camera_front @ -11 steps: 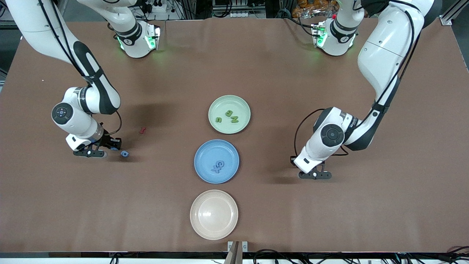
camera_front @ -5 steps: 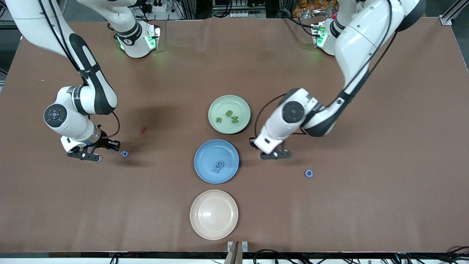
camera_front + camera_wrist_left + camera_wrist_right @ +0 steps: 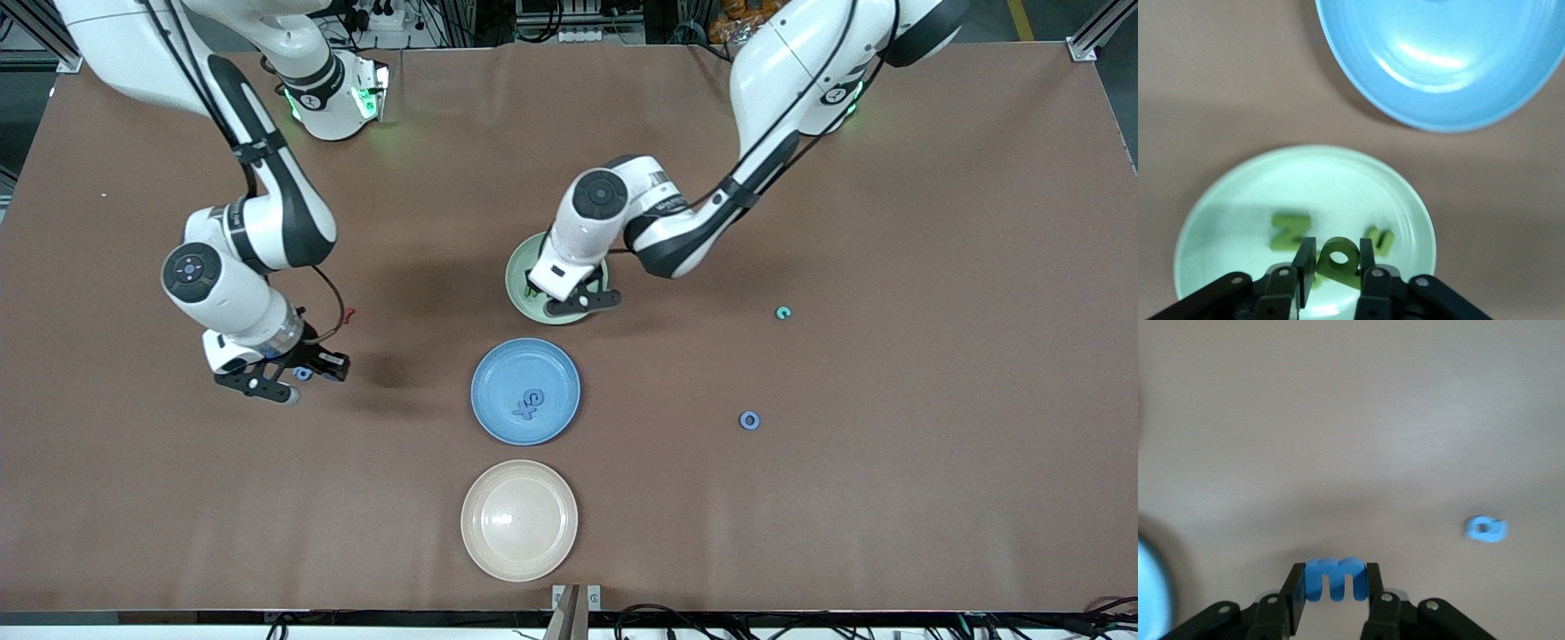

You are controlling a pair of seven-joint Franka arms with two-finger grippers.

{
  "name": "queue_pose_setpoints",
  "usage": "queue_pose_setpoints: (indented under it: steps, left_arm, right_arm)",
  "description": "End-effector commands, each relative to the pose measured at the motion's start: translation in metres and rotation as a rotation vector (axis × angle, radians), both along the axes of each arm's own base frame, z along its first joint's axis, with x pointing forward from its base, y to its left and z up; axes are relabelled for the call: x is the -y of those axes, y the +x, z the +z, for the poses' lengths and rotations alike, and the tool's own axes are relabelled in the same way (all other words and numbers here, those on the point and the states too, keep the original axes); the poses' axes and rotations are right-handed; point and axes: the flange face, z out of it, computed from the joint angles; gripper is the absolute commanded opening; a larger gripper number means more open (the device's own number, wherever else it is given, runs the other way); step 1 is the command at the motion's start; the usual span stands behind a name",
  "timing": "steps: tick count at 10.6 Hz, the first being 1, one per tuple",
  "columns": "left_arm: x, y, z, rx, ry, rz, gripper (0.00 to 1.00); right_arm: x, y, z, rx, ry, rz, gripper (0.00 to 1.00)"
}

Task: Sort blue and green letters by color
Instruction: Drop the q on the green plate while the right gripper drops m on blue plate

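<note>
Two blue letters (image 3: 528, 404), readable as G and X, are seen on the blue plate (image 3: 498, 418) at the centre of the frame. A green O (image 3: 1338, 259) and N (image 3: 1288, 231) are made out on the green plate (image 3: 1238, 200). A blue M (image 3: 1335, 579) is read in the right wrist view. No printed labels can be read.

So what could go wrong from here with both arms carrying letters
1. The left gripper, over the green plate, pinches a green letter right above the letters already lying there; dropped, it may land on them or bounce out.
2. The right gripper holds a blue letter only by its ends, away from the blue plate; it could slip on the way.
3. A loose blue ring letter lies beside that gripper and could get knocked.
</note>
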Motion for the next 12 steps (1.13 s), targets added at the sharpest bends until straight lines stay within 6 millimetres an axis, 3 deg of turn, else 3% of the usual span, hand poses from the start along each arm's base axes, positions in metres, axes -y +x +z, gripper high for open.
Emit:
queue_pose_setpoints:
  steps: [1,2,4,5,7,9,10,11,12]
  left_arm:
    - [-0.003,0.002,0.013,0.006,0.015,0.049,1.00]
    - [-0.008,0.008,0.032,0.026,0.024,0.055,1.00]
    - [-0.048,0.044,0.094,0.142,0.089,0.047,1.00]
    - [-0.073,0.063,0.123,0.189,0.122,-0.036,1.00]
    - [-0.156,0.118,0.166,0.237,0.146,-0.138,1.00]
    - [-0.218,0.142,0.203,0.237,0.171,-0.163,1.00]
    - [-0.248,0.150,0.217,0.229,0.196,-0.121,1.00]
    - [-0.269,0.156,0.234,0.239,0.208,-0.083,1.00]
    - [-0.284,0.161,0.240,0.236,0.219,-0.080,1.00]
  right_arm:
    - [-0.079,0.008,0.031,0.038,0.083,-0.049,0.38]
    - [-0.107,0.012,0.033,0.053,0.099,-0.049,0.38]
    - [-0.160,0.018,0.032,0.068,0.129,-0.063,0.38]
    - [-0.181,0.019,0.029,0.071,0.142,-0.065,0.38]
    - [-0.220,0.018,0.024,0.097,0.176,-0.070,0.38]
    - [-0.253,0.009,0.013,0.113,0.200,-0.078,0.39]
    - [-0.258,0.006,0.011,0.111,0.199,-0.072,0.43]
    - [-0.258,0.006,0.010,0.108,0.201,-0.080,0.82]
    - [-0.256,0.007,0.011,0.105,0.202,-0.097,1.00]
